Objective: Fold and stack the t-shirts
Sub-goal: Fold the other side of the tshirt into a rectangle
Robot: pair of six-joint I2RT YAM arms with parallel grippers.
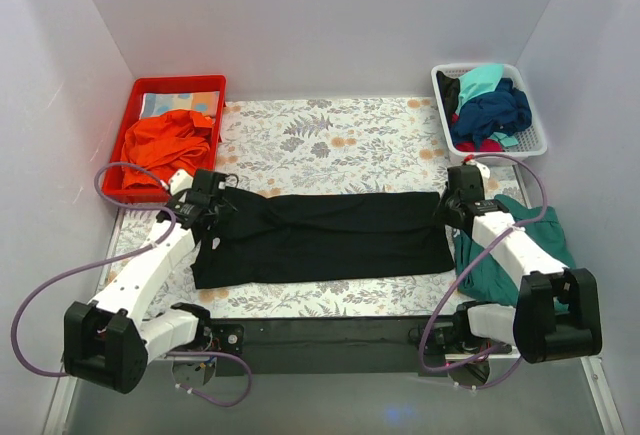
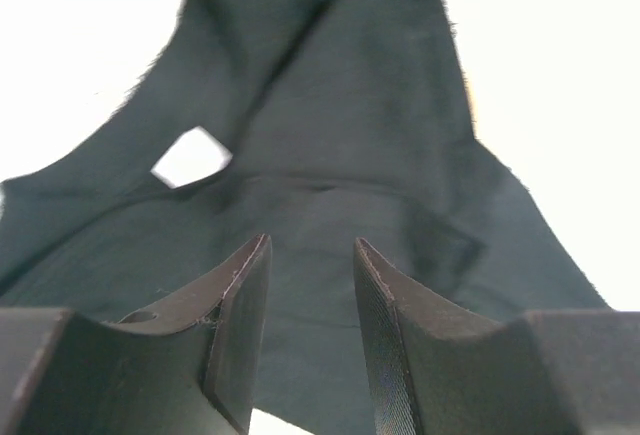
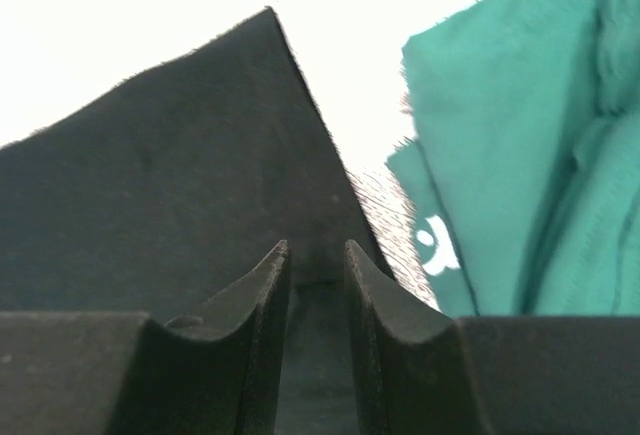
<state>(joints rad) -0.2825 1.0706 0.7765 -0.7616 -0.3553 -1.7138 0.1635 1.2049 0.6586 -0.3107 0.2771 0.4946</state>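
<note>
The black t-shirt [image 1: 330, 237] lies on the flowered tablecloth as a long band folded lengthwise. My left gripper [image 1: 218, 215] hovers over its left end, jaws open, with black cloth [image 2: 330, 135] beneath and between the fingers and a small white neck label [image 2: 192, 155] just ahead. My right gripper [image 1: 450, 211] is at the shirt's far right corner; its jaws stand narrow with black cloth [image 3: 180, 175] not yet pinched in the gap [image 3: 315, 245]. A teal shirt [image 1: 505, 265] lies by the right arm and shows in the right wrist view [image 3: 520, 155].
A white basket [image 1: 535, 115] at the back right holds turquoise, navy and other shirts. A red bin [image 1: 135, 105] at the back left holds orange cloth. White walls close in the table on three sides. Cables loop beside both arms.
</note>
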